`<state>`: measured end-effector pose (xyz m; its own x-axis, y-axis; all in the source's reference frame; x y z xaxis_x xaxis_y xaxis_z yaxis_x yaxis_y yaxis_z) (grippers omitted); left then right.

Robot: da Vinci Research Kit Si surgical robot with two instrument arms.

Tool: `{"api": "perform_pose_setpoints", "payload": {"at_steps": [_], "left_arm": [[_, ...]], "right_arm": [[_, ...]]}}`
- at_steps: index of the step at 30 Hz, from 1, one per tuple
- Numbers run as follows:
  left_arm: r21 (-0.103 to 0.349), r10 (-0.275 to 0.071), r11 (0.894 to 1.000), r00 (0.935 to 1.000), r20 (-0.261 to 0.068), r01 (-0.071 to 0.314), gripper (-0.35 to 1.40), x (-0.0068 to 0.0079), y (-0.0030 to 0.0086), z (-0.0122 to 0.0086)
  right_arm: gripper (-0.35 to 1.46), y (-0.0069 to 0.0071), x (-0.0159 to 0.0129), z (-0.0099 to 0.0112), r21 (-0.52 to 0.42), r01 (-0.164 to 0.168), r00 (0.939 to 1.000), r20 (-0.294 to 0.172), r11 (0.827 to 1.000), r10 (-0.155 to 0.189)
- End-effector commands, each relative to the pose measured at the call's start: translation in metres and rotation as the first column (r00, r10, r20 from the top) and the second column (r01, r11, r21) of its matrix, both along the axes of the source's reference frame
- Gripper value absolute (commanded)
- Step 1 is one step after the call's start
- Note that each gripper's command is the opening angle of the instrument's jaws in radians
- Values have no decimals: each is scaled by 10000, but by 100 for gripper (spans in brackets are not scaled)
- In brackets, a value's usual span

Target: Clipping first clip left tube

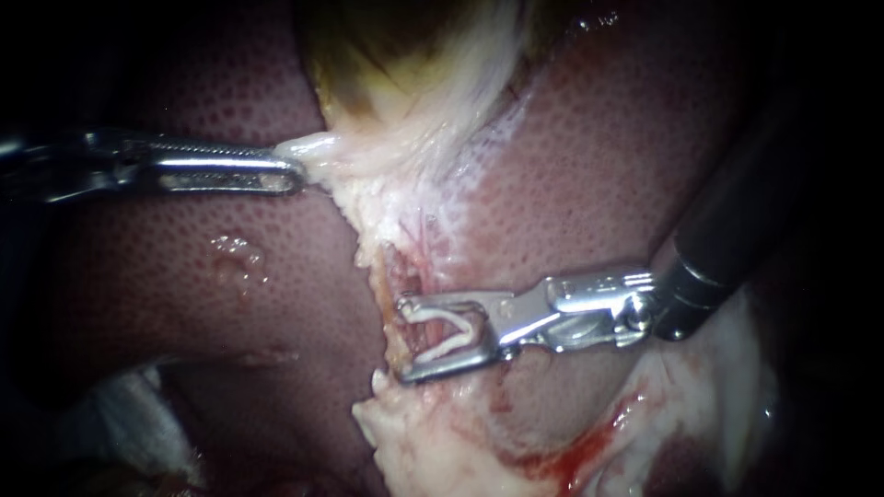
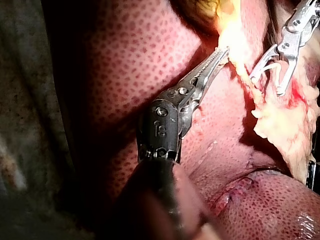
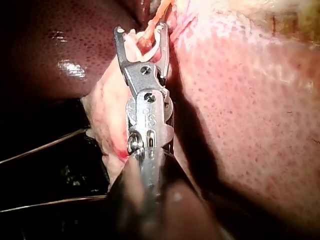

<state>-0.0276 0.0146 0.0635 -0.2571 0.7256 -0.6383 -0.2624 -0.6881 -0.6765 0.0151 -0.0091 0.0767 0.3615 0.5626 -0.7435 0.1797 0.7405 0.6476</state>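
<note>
My right instrument [image 1: 402, 338] comes in from the right, its jaws standing apart with a white clip [image 1: 451, 329] held between them. A thin reddish tube [image 1: 398, 276] runs down through pale tissue and lies just beyond the tips of those jaws; the right wrist view shows the tube [image 3: 146, 44] at the mouth of the clip [image 3: 160, 47], not yet inside it. My left instrument [image 1: 296, 170] is shut on a pale tag of tissue at the edge of the gallbladder [image 1: 387, 55], pulling it leftward. In the left wrist view the left instrument [image 2: 224, 50] bites that tissue, with the right instrument [image 2: 266, 85] beyond.
Dark red liver [image 1: 599, 184] lies on both sides of the pale dissected strip. Ragged whitish fatty tissue [image 1: 433, 442] with some blood sits below the clip. White gauze [image 1: 138, 414] shows at the lower left.
</note>
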Motion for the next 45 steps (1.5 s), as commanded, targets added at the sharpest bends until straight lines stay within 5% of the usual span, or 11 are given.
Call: {"api": "perform_pose_setpoints", "payload": {"at_steps": [1, 13, 22, 45], "left_arm": [[-2, -1, 10000, 10000, 0, 1, -35, 0, 0, 0], [-2, -7, 10000, 10000, -4, 7, -35, -1, 0, 0], [-3, -13, 10000, 10000, -8, 13, -35, -1, -1, -1], [-10, -30, 10000, 10000, -21, 30, -35, -5, -1, 0]], "right_arm": [[54, -1, 2, 1, 30, 28, 10000, 13, 10000, -28], [54, -8, 15, 15, 317, 145, 9999, 30, 9994, -146], [51, -26, 34, 33, 754, 656, 9978, -18, 9950, -657], [48, -24, 54, 39, 829, 489, 9988, 7, 9954, -492]]}}
